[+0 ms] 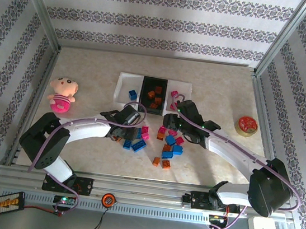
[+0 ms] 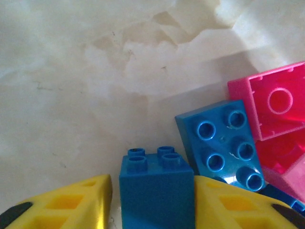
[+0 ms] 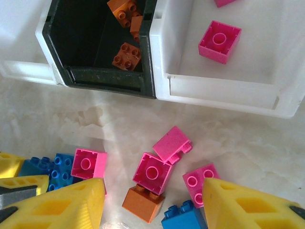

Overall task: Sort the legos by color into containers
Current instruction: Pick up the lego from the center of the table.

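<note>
Nearest the left wrist camera, a small blue brick (image 2: 156, 200) lies on its side between the yellow fingers (image 2: 71, 205) of the left gripper (image 2: 152, 183). One finger lies against it and a thin shadow shows at the other side, so it cannot be told whether the brick is pinched. A flatter blue brick (image 2: 221, 148) lies just beside it.

The bricks are judged to be light, hard and glossy. They should not crush, but may slip or twist if caught by a corner or across the studs. Two opposite flat walls are the place to be gripped, low and square.

The right gripper (image 3: 152, 186) is part open above a pink brick (image 3: 152, 172), which touches an orange brick (image 3: 143, 204). Such crowding may let a neighbour be dragged along.

The other loose legos (image 1: 166, 149) are scattered mid-table. Farther off, the trays are set side by side:
- A white tray (image 1: 121, 90) holds one blue piece.
- The black tray (image 3: 102, 78) holds orange ones.
- Another white tray (image 3: 219, 93) holds pink.
</note>
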`<state>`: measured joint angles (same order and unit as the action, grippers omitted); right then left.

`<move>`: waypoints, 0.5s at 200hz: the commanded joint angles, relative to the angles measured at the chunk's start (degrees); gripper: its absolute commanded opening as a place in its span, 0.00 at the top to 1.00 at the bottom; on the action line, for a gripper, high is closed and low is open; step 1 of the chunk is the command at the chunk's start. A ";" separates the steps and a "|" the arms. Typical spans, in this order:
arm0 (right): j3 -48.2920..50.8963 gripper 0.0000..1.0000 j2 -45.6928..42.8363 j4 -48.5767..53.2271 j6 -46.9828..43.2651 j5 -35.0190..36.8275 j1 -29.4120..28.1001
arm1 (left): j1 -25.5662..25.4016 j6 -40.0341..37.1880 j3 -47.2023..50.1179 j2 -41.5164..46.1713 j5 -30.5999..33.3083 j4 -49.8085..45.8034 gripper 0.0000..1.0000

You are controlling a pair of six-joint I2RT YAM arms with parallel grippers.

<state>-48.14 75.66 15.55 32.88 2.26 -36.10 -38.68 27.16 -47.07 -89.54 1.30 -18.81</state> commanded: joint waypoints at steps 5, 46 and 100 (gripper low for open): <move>1.30 0.43 -1.65 -0.87 0.57 0.77 0.52 | -0.70 -0.40 -0.17 -0.66 1.66 -1.28 0.61; 1.76 0.43 -2.51 -0.86 0.62 0.86 0.93 | -0.68 -1.11 -3.58 2.97 2.64 -2.57 0.68; 2.69 0.43 -4.28 -0.88 1.26 0.72 1.03 | 7.29 -5.31 -16.70 2.79 3.88 -2.02 0.69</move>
<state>-46.50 72.97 15.49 33.10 2.26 -35.35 -35.48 25.28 -57.54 -85.95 3.27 -21.30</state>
